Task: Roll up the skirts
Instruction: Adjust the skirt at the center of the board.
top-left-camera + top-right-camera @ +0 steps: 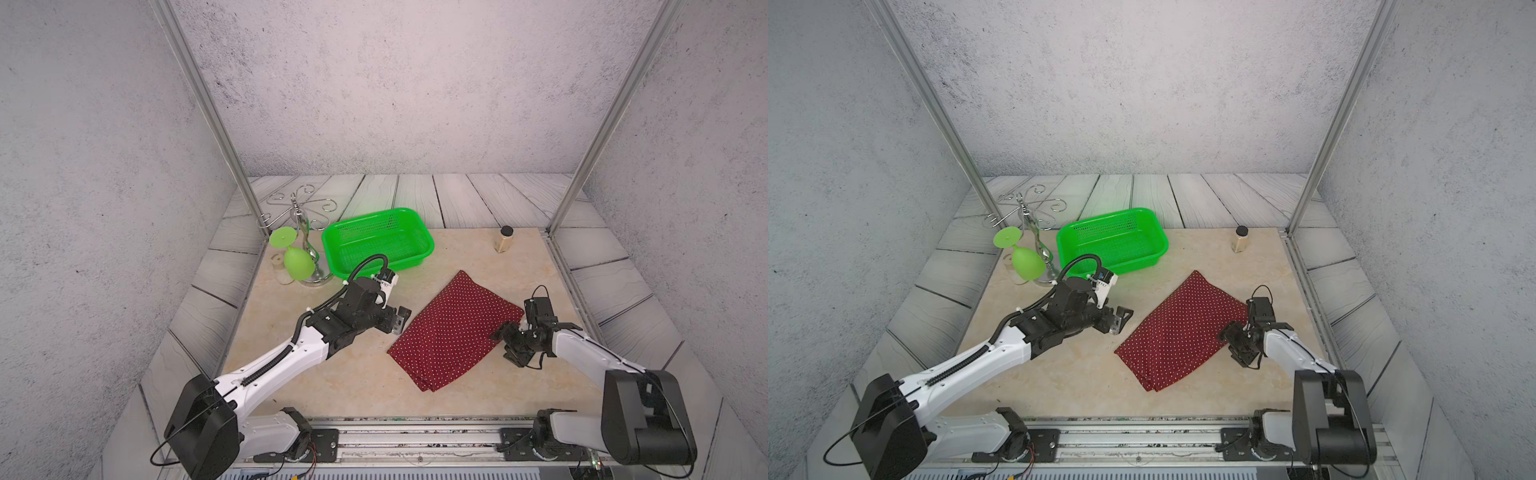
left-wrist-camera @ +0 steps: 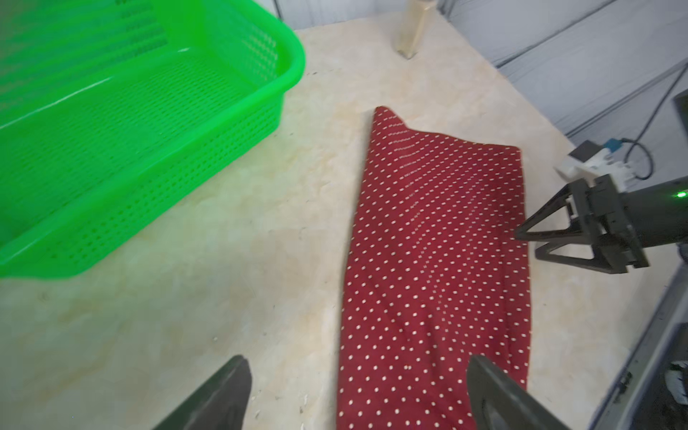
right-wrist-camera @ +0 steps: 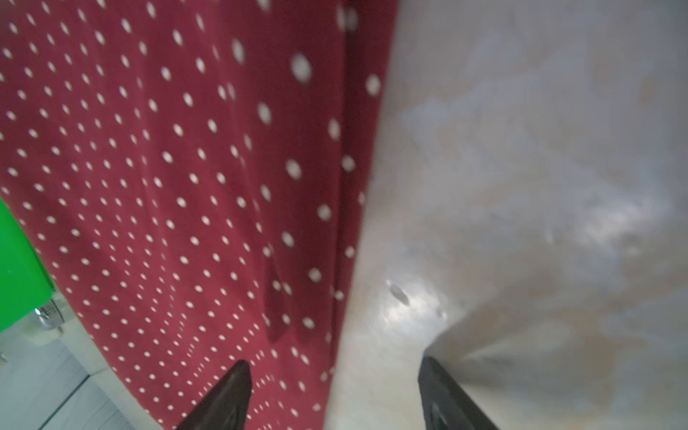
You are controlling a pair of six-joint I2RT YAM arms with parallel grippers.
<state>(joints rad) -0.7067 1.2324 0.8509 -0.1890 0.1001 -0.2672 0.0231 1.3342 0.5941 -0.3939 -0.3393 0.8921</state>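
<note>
Your table carries the skirt folded flat, right of centre, nearer than the green basket; I judge no roll begun, so all rolling remains; your left gripper gapes empty beside its left edge; your right gripper is spread, gripping nothing, at its right edge.

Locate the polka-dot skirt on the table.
In a top view the skirt lies flat on the tabletop, right of centre, between the left tool and right tool, the green basket behind it.
</note>
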